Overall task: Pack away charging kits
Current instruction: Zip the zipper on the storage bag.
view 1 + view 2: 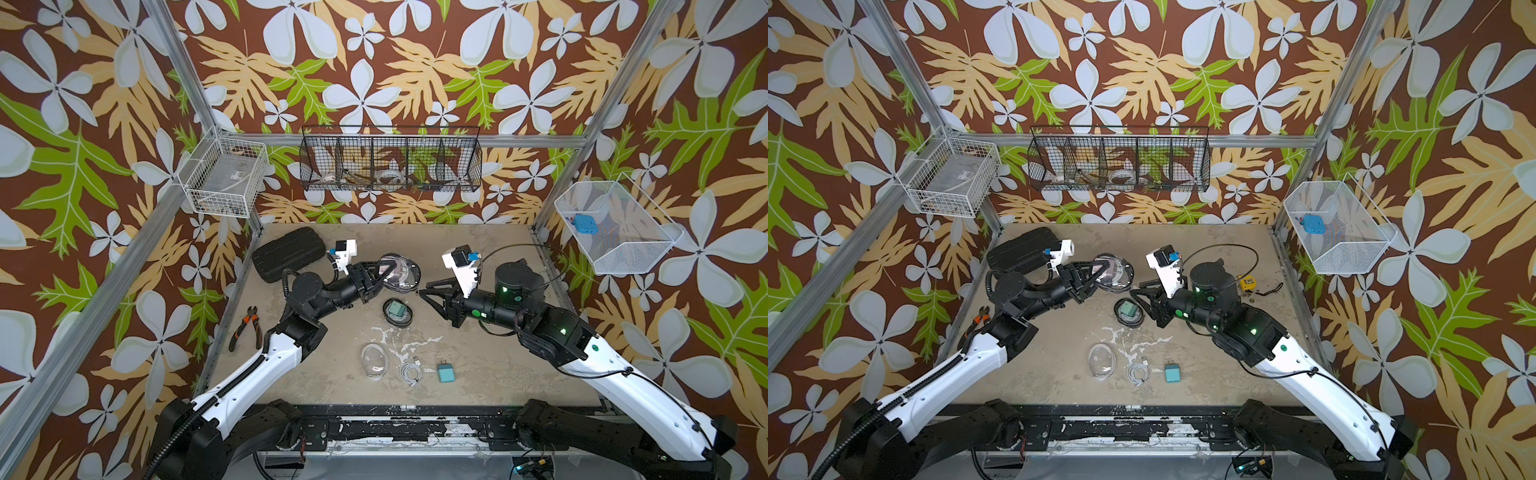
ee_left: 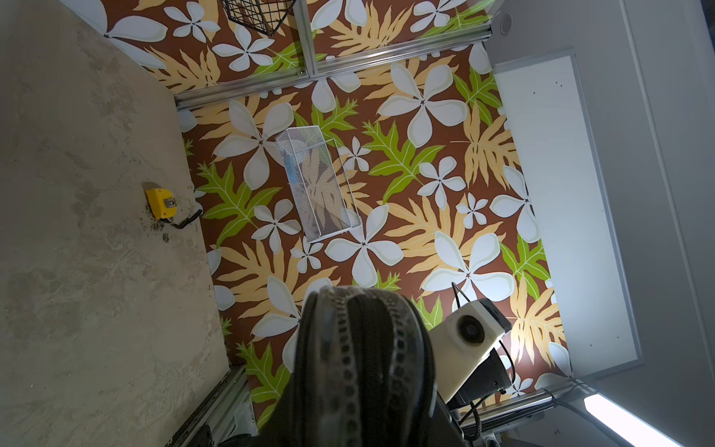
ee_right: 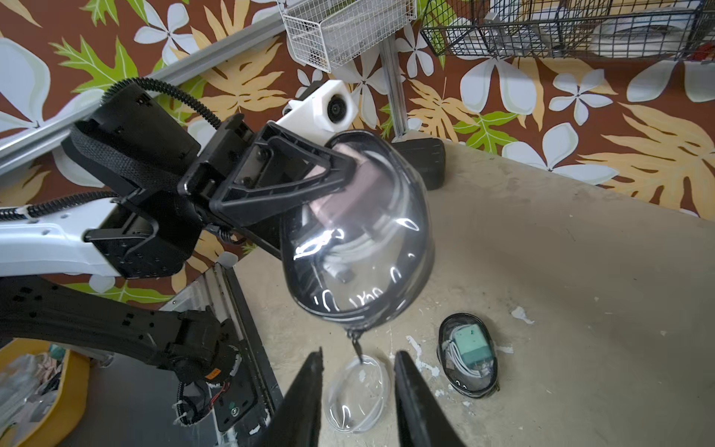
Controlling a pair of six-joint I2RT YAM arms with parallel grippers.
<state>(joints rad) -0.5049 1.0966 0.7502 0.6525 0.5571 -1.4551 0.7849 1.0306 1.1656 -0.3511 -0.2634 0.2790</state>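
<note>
My left gripper (image 1: pixel 384 270) is shut on a black-rimmed clear pouch (image 3: pixel 356 240) holding a pink plug and a white cable, lifted over the table's back middle. In the left wrist view the pouch (image 2: pixel 360 367) hides the jaws. My right gripper (image 3: pixel 358 358) stands open just below it, the zipper pull (image 3: pixel 355 346) hanging between the fingers, untouched. A second black-rimmed pouch (image 1: pixel 398 312) with a mint plug lies on the table. Nearer the front lie a clear pouch (image 1: pixel 375 360), a coiled white cable (image 1: pixel 411 371) and a teal plug (image 1: pixel 446 372).
A black ribbed hard case (image 1: pixel 286 253) lies at the back left, pliers (image 1: pixel 246 328) at the left edge, a yellow tape measure (image 1: pixel 1248 284) at the right. Wire baskets hang on the walls; the right one (image 1: pixel 623 249) holds a blue plug block (image 1: pixel 584 224).
</note>
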